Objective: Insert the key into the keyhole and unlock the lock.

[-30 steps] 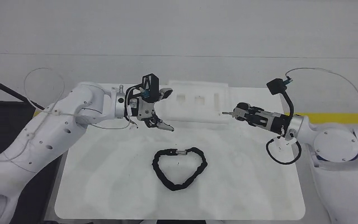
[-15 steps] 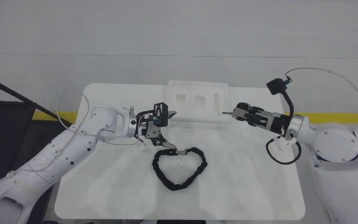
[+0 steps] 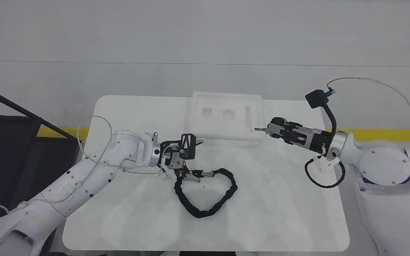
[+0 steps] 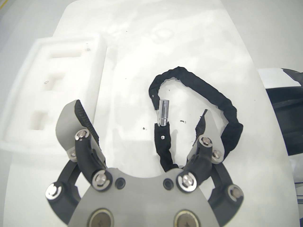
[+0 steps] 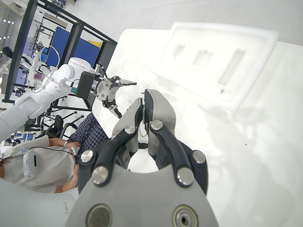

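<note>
Left gripper (image 4: 142, 107) comes down onto chain lock (image 4: 163, 113), fingers (image 4: 71, 116) spread; right gripper (image 3: 264, 130) clamps key (image 3: 257, 130); white table (image 3: 288, 205) w/ foam tray (image 3: 192, 121).

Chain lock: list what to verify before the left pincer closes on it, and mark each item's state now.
1. Left pincer open: ok, jaws spread wide.
2. Chain lock between its fingers: ok, the black stretch next to the metal cylinder lies between them, untouched.
3. Cylinder free: ok, it lies bare on the table.
4. Keyhole end reachable: cannot tell.
5. Right pincer shut: ok. A key in it: cannot tell.
6. Arms apart: ok, the right pincer sits by the foam tray, well away from the lock.
</note>
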Robot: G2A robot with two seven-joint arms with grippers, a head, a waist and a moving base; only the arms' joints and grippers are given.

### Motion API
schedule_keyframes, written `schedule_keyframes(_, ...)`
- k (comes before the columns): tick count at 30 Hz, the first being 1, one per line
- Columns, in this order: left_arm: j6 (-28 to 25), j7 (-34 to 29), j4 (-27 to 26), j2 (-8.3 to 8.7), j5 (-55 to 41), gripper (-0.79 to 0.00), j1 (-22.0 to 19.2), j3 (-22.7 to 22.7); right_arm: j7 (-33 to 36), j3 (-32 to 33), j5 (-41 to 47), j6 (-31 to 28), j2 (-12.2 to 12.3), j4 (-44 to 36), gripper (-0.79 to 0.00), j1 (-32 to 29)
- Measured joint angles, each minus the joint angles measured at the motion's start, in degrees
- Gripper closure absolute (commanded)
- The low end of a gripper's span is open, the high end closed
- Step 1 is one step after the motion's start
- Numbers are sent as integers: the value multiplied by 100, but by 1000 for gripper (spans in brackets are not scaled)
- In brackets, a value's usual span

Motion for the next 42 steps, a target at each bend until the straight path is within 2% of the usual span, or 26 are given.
schedule_keyframes(19,21,0,-5,1,3,-785,6,-3,0,0,0,0,0,0,0,0)
schedule_keyframes(24,291,-236,-82,-12,150,-785,220,-40,0,0,0,0,0,0,0,0)
schedule_keyframes(33,457,-398,-16,-254,580,-785,373,158,0,0,0,0,0,0,0,0)
schedule_keyframes(42,601,-134,459,-601,1052,-785,332,368,0,0,0,0,0,0,0,0)
